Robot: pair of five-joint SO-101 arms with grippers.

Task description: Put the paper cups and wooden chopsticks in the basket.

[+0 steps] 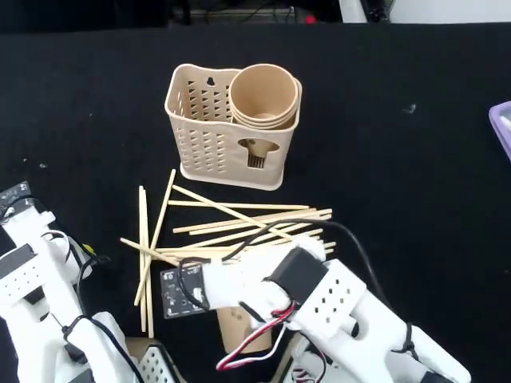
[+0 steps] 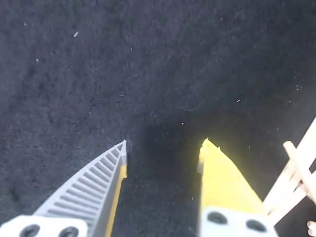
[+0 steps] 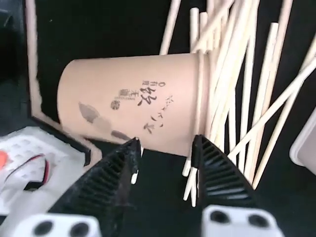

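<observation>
Black table [image 1: 399, 159]; right claw [image 3: 166, 143] parted over fallen paper cup [image 3: 128, 108].

I see a black cloth table [image 1: 415, 175], a purple object [image 1: 503, 128] at its right edge, cables [image 1: 239, 12] past its far edge.

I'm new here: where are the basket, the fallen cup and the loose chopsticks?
basket [image 1: 204, 144], high view, perforated front wall.
fallen cup [image 3: 133, 106], right wrist view, its side wall.
chopsticks [image 1: 239, 205], high view, middle of one stick.
</observation>
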